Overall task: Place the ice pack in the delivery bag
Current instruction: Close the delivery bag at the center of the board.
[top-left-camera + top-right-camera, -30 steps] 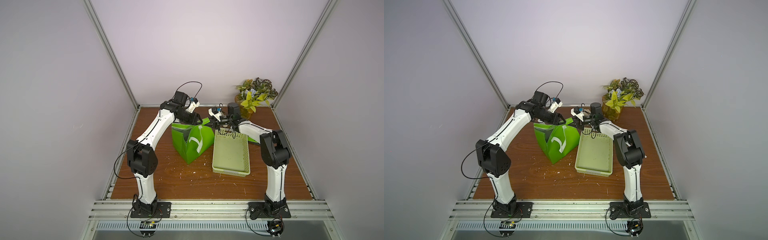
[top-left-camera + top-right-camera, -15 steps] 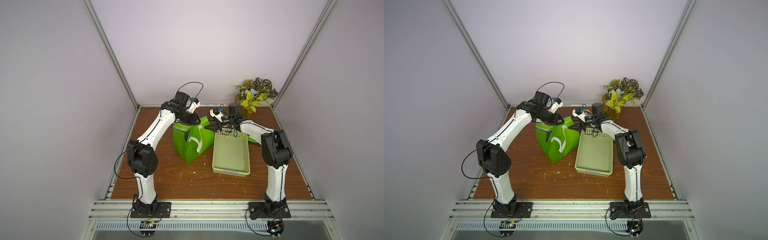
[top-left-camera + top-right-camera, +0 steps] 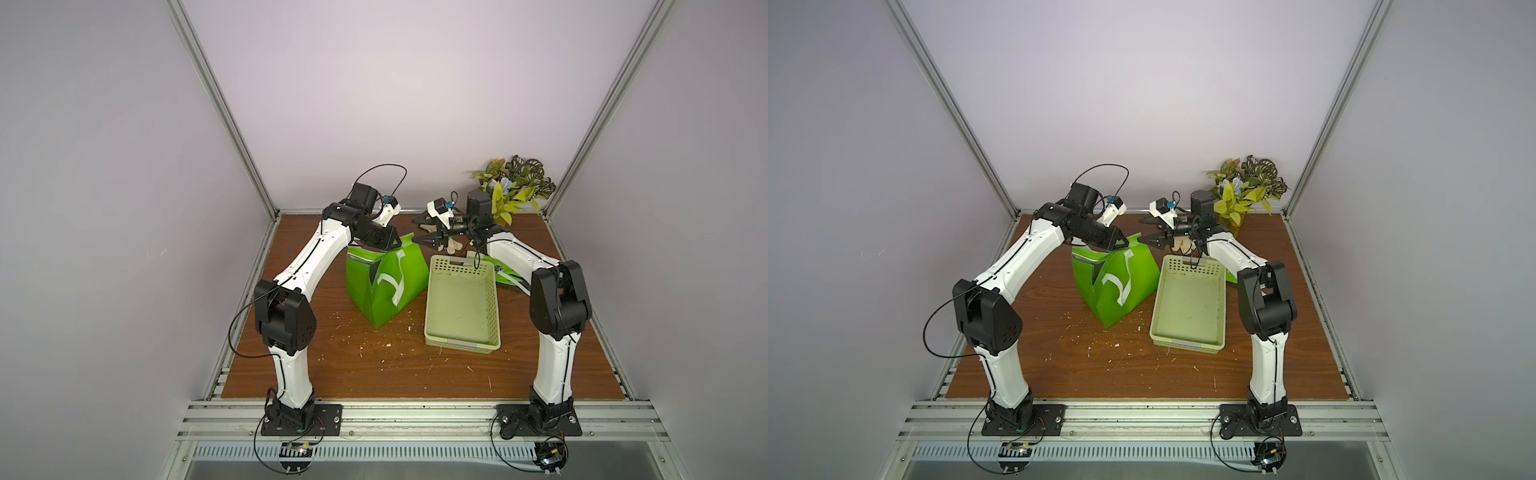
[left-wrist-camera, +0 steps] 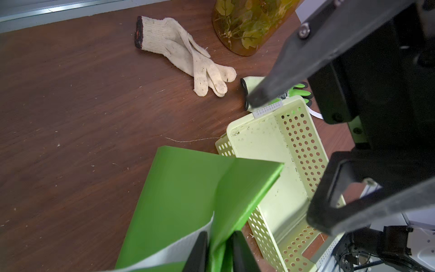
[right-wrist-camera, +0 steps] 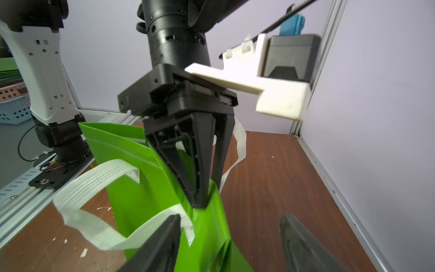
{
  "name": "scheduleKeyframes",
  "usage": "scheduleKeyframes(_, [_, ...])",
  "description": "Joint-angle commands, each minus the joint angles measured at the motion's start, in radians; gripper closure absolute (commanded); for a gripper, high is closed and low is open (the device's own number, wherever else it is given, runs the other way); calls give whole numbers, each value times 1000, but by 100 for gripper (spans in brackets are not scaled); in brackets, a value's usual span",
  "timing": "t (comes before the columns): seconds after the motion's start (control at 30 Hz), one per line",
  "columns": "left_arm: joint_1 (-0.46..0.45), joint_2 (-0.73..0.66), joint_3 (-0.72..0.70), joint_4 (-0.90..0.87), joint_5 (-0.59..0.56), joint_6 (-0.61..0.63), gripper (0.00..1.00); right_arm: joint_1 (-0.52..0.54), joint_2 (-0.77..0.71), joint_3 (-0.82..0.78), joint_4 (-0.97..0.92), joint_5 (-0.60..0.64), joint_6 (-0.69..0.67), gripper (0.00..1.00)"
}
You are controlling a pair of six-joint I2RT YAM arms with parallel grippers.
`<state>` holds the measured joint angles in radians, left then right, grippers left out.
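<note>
the ice pack shows in no view; whether it lies inside the bag cannot be told. the delivery bag (image 3: 386, 286) stands at centre frame in both top views, just left of the pale basket (image 3: 461, 345). the left gripper (image 5: 200, 200), jaws clamped on the bag's upper rim, appears to hold the mouth up and steady. the right gripper (image 5: 228, 217), jaws spread wide and empty, hovers just beside the same rim, likely placed to take the opposite edge and widen the opening. a knit glove (image 4: 186, 50) lies at upper centre of the left wrist view, well apart from the bag on the table (image 3: 374, 365).
</note>
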<state>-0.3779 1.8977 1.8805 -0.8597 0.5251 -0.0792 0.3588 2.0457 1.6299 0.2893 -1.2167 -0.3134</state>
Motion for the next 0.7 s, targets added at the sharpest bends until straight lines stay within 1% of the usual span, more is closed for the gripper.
scheduleKeyframes(0.0, [-16,-5,14,-27,-17,4,78,20,41,56,-2,-44,49,36])
scheduleKeyframes(0.1, [-16,-10,11,-26,-20,5,78,22,56,65,-30,-47,35,44])
scheduleKeyframes(0.2, [-16,-12,10,-27,-21,7,78,22,57,68,-95,-39,-18,52])
scheduleKeyframes(0.27, [-16,-14,11,-27,-23,7,78,22,60,75,-139,-37,-47,58])
scheduleKeyframes(0.37, [-16,-16,12,-27,-26,7,78,22,65,93,-209,-28,-99,71])
scheduleKeyframes(0.4, [-17,-19,14,-26,-29,4,78,22,67,101,-235,-24,-116,77])
scheduleKeyframes(0.5, [-17,-30,16,-26,-44,4,77,19,67,104,-255,-17,-132,90])
scheduleKeyframes(0.57, [-16,-46,18,-27,-58,6,72,17,65,103,-255,-15,-134,99])
scheduleKeyframes(0.67, [-12,-92,17,-26,-72,6,50,16,62,102,-256,-10,-135,100])
